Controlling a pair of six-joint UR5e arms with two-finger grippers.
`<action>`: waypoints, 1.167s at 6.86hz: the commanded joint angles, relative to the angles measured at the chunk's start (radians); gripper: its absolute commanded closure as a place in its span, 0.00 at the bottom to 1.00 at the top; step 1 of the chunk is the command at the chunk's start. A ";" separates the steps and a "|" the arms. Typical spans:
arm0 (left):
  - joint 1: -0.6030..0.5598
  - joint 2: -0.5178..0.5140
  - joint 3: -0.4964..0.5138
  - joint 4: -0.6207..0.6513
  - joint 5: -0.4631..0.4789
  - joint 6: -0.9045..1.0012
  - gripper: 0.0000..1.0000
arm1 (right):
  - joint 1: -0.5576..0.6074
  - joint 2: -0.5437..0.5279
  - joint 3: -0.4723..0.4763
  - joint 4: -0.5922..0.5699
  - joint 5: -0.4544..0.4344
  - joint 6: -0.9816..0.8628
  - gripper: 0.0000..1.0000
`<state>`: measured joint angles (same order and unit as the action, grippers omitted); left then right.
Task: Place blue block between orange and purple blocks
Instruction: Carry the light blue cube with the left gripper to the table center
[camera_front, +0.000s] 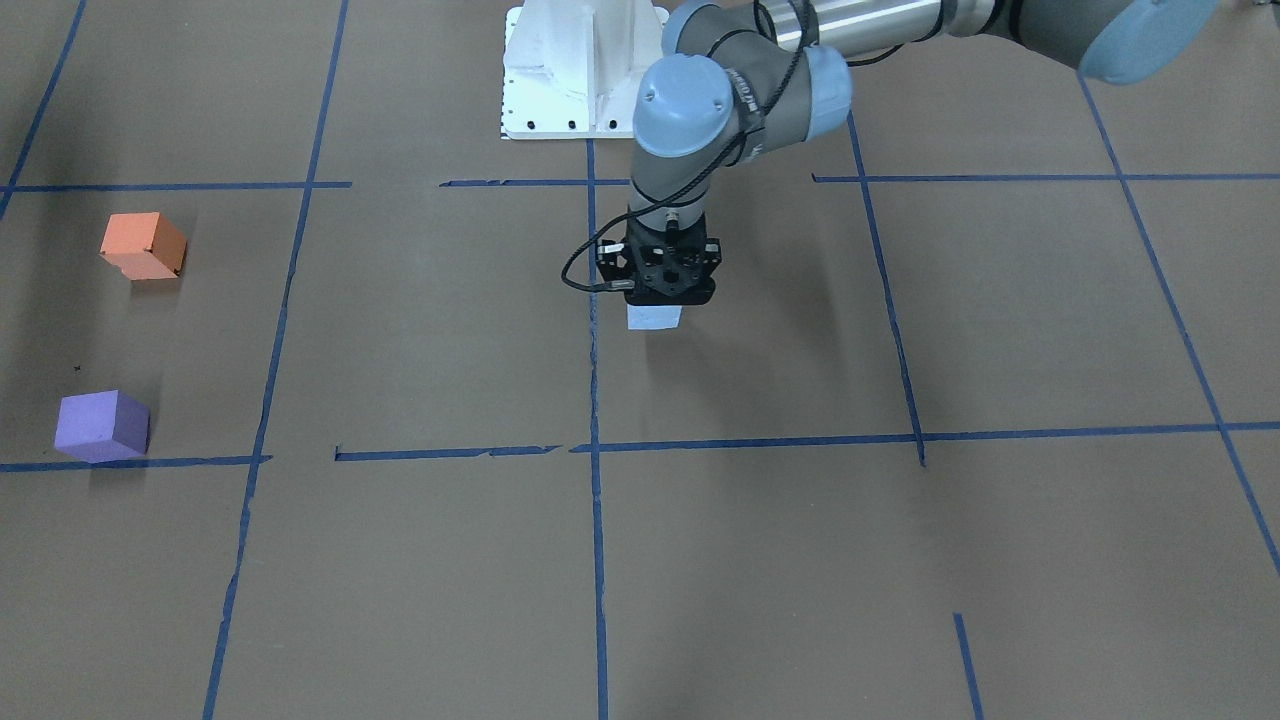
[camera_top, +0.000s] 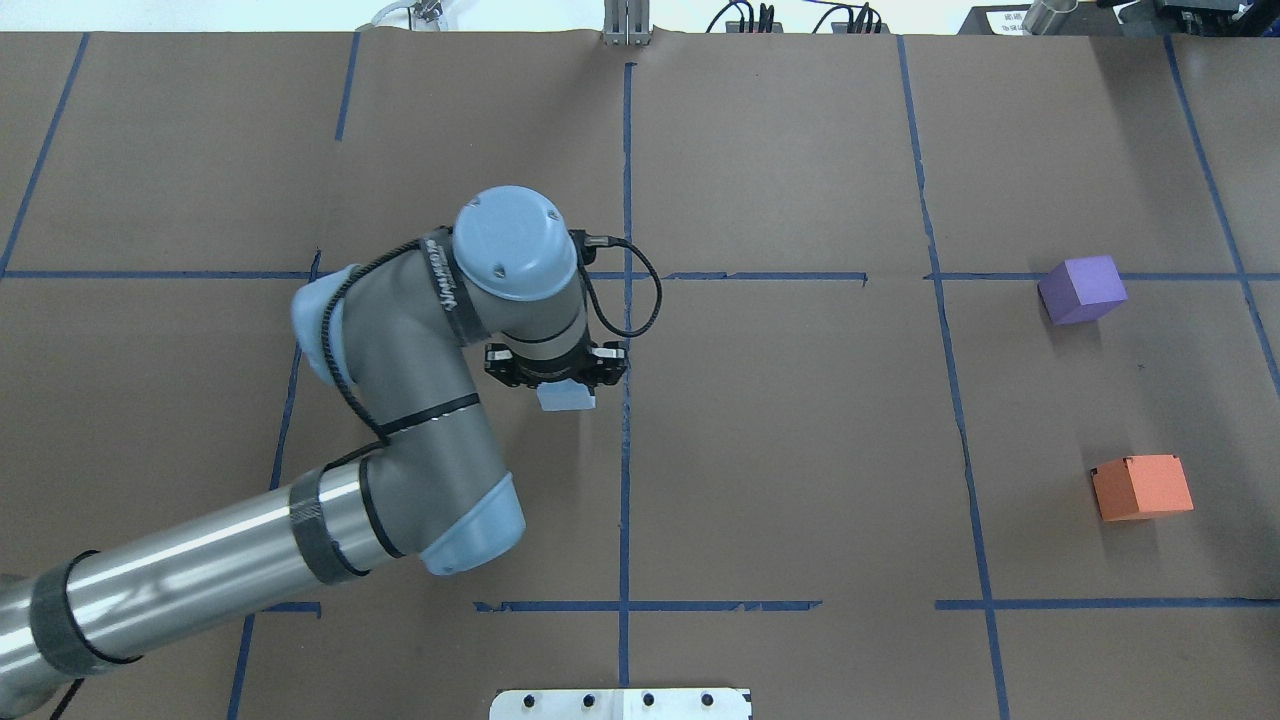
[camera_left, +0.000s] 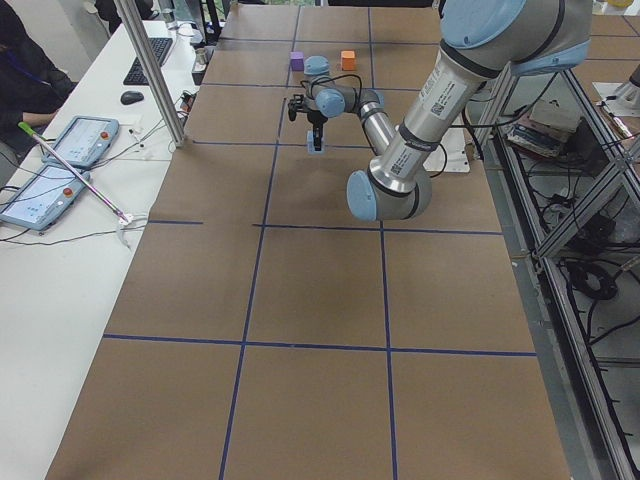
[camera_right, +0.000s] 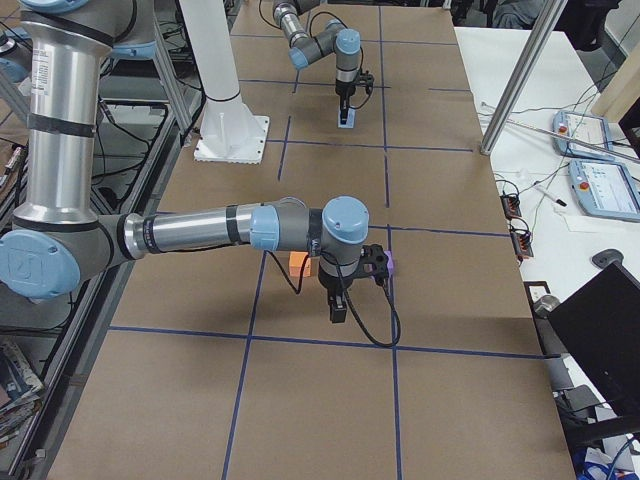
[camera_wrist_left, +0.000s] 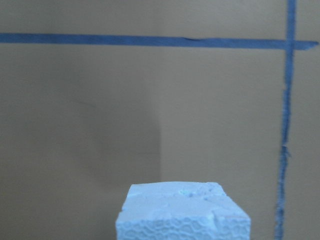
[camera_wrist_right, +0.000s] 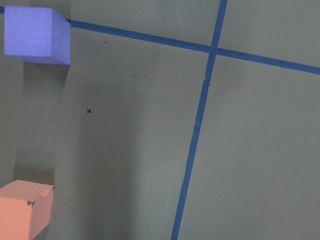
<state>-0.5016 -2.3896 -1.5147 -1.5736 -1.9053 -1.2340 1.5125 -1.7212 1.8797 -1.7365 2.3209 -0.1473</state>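
My left gripper (camera_front: 660, 292) is shut on the light blue block (camera_front: 655, 318) and holds it near the table's middle, beside the centre tape line. Both also show in the overhead view, the gripper (camera_top: 560, 372) above the block (camera_top: 567, 397). The block's top fills the bottom of the left wrist view (camera_wrist_left: 182, 212). The orange block (camera_top: 1142, 487) and the purple block (camera_top: 1082, 289) sit far to the right, apart from each other. The right wrist view shows the same purple block (camera_wrist_right: 36, 34) and orange block (camera_wrist_right: 22, 210). My right gripper (camera_right: 339, 315) shows only in the exterior right view, near these two; I cannot tell its state.
Blue tape lines (camera_top: 625, 450) divide the brown table into squares. The white robot base (camera_front: 580, 70) stands at the table's edge. Operator desks with tablets (camera_left: 60, 160) lie beyond the far side.
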 joint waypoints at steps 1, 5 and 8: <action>0.058 -0.109 0.164 -0.065 0.072 -0.051 0.52 | 0.002 0.000 -0.001 0.000 0.000 0.000 0.00; 0.055 -0.103 0.160 -0.059 0.074 -0.048 0.00 | 0.000 0.000 -0.001 0.000 0.000 0.000 0.00; -0.163 0.016 -0.171 0.203 -0.125 0.165 0.00 | 0.000 0.008 0.000 0.046 0.000 0.003 0.00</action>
<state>-0.5693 -2.4450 -1.5284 -1.4977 -1.9375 -1.1879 1.5125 -1.7150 1.8808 -1.7233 2.3209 -0.1479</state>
